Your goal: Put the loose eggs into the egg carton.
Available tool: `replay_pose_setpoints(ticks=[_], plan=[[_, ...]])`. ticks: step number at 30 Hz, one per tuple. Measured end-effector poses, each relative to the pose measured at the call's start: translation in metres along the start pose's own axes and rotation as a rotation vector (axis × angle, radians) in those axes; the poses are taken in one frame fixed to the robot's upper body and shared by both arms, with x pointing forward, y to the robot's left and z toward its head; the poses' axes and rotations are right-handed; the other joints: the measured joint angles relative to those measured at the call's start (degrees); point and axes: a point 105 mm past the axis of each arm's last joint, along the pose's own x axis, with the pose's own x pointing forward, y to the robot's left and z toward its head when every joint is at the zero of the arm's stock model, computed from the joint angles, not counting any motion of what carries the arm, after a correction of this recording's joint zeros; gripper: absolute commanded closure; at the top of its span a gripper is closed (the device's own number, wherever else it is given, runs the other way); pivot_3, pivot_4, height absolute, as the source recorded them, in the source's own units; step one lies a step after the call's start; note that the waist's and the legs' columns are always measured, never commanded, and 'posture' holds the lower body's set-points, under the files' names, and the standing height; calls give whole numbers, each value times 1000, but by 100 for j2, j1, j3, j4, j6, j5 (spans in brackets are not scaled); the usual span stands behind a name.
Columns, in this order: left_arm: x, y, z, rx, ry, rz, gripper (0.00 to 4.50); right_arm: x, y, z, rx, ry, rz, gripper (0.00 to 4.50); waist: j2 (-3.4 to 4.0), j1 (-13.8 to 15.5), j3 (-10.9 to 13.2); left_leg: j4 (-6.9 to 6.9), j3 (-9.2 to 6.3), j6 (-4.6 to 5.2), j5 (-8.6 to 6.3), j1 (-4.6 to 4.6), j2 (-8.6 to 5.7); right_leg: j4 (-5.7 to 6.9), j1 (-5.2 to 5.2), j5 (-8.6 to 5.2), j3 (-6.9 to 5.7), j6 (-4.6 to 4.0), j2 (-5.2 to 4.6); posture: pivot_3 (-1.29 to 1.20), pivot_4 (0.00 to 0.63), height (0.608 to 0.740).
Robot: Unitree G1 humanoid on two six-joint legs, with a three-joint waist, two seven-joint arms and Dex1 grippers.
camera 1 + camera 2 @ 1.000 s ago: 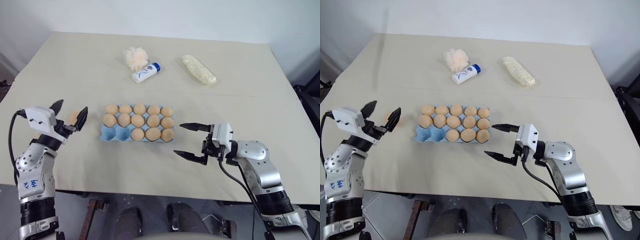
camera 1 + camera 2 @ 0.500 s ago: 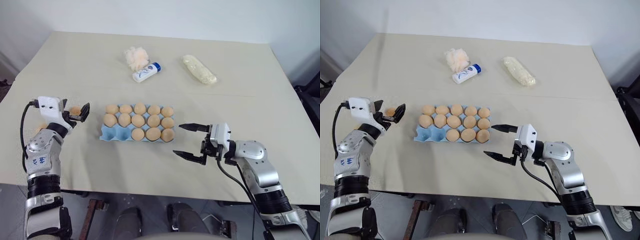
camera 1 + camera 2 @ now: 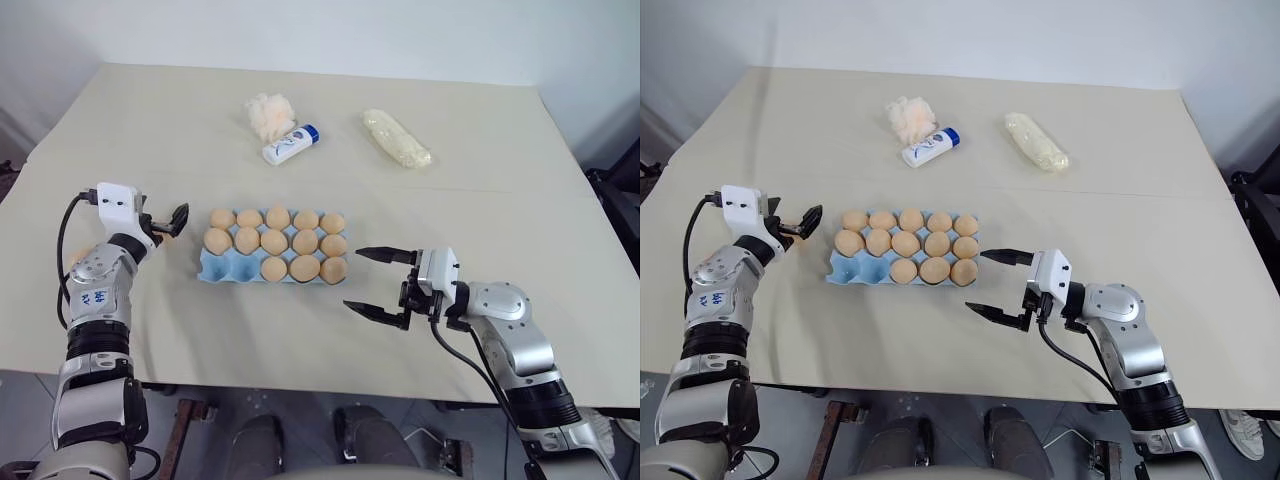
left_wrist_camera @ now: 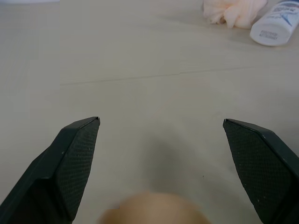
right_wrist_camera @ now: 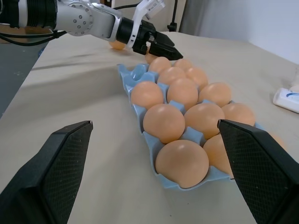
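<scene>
Both of your grippers have their jaws spread wide, grasping nothing. Your left gripper (image 3: 166, 222) sits low over the table (image 3: 480, 150), around 1 loose egg (image 4: 152, 209) just left of the light blue egg carton (image 3: 215, 266). Your right gripper (image 3: 378, 281) hovers just right of the carton, which has 2 empty cups at its near left.

A: Left gripper (image 3: 168, 224) has gone forward and down over the table (image 3: 470, 130), away from the near edge. It now sits low, just left of the egg carton (image 3: 213, 266).

B: And the loose egg (image 4: 152, 208)?

A: It was between the raised fingers from above; now it is between them at the table top (jaws wide, as in the left wrist view).
</scene>
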Motion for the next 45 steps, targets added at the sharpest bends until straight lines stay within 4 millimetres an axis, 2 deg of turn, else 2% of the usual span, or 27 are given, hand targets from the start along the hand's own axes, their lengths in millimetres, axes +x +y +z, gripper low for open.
replay_pose_setpoints(ticks=[8, 11, 16, 18, 22, 24, 28, 30, 32, 34, 36, 43, 45], plan=[[0, -3, -6, -2, 28, -25, 6, 0, -1, 0, -1, 0, -9, 0, 0, -3, 0, 20, 0, 1, -1, 0, 0, 24, 0, 0, 1, 0, 0, 0, 150, 740], [-1, -3, -10, -9, 45, -23, 558, 1, -1, 0, -1, -2, -10, 0, 0, -3, 0, 26, 0, 2, -1, 0, 0, 31, 0, 0, 1, 0, 0, 0, 150, 740], [-5, -1, -19, -15, 73, -17, 2041, 1, -1, 0, -2, -1, -13, 0, 0, -4, 0, 26, 0, 2, -1, 1, 0, 33, 0, 0, 1, 0, 0, 0, 150, 740], [-6, 0, -20, -14, 74, -16, 2193, 2, -1, 0, -3, -3, -15, 0, 0, -5, 0, 27, 0, 2, -1, 1, 0, 34, 0, 0, 1, 0, 0, 0, 150, 740], [-12, -1, -17, -46, 34, -47, 2217, 2, -1, 0, -3, -3, -15, 0, 0, -11, 0, 27, -1, 1, -1, 0, 1, 33, 0, 0, 0, 0, 0, 0, 150, 740], [-17, -6, -3, -53, -39, -112, 2217, 2, -1, 0, -3, -3, -15, 0, 0, -7, 0, 26, -1, 1, -1, -2, 1, 31, 0, 0, 0, 0, -1, 0, 150, 740], [-40, -44, 55, 20, -262, -433, 2217, -1, -2, 1, -1, -4, -14, 0, -1, -8, 1, 23, -1, -15, 7, -4, 1, 23, 1, 0, -1, 0, -2, 0, 150, 740], [-52, -58, 71, 92, -277, -556, 2217, -4, -4, 7, 7, -28, -20, 0, 3, -12, 3, 18, -1, -2, 0, 0, 0, 21, 4, 0, 2, 0, -1, 0, 150, 740], [-63, -78, 66, 148, -223, -693, 2217, -7, -5, 15, -9, -39, -17, 0, 11, -17, 5, 18, 0, 1, -2, 4, -1, 20, 7, 0, 5, 0, -1, 0, 150, 740], [-73, -102, 45, 174, -128, -841, 2217, -10, -4, 21, -39, -32, -3, 0, 11, -20, 5, 17, 0, 3, -2, 3, -1, 18, 8, 0, 6, -1, -1, 0, 150, 740], [-77, -118, 24, 180, -52, -925, 2217, -10, -4, 24, -46, -34, -2, 0, 9, -23, 6, 17, -1, 3, -2, 3, 0, 19, 6, -1, 5, -2, 1, 0, 150, 740], [-66, -124, 5, 215, -7, -901, 2217, -11, -6, 21, -39, -24, -37, 0, 9, -20, 7, 17, -1, 9, -2, 0, -1, 13, 5, -1, 8, -2, 1, 0, 150, 740], [-66, -127, 5, 219, -17, -909, 1527, -10, -5, 21, -35, -29, -45, 0, 8, -24, 6, 11, -1, 10, -3, -1, 0, 7, 5, -1, 8, -2, 1, 0, 150, 740]])
